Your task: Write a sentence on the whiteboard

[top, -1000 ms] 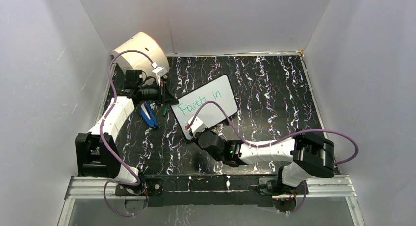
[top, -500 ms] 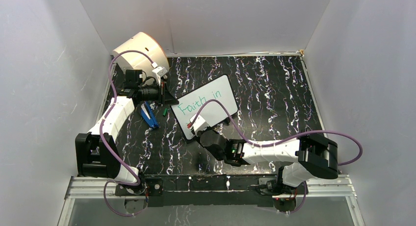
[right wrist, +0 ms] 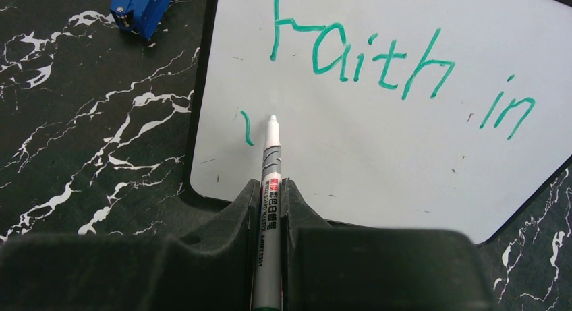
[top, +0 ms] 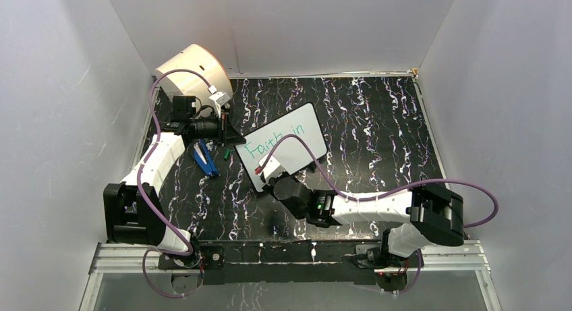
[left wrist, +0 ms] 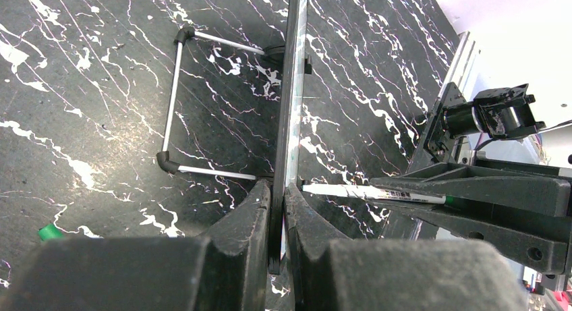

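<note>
At the centre of the black marbled worktop, the whiteboard stands propped on its wire stand, with its left-hand edge clamped in the left claw. The sentence, in green, so far reads "Faith in", with one short green stroke beneath it. The right claw is closed on a white marker, whose tip sits at the board's face just beside that stroke. A blue object lies near the board's left side.
</note>
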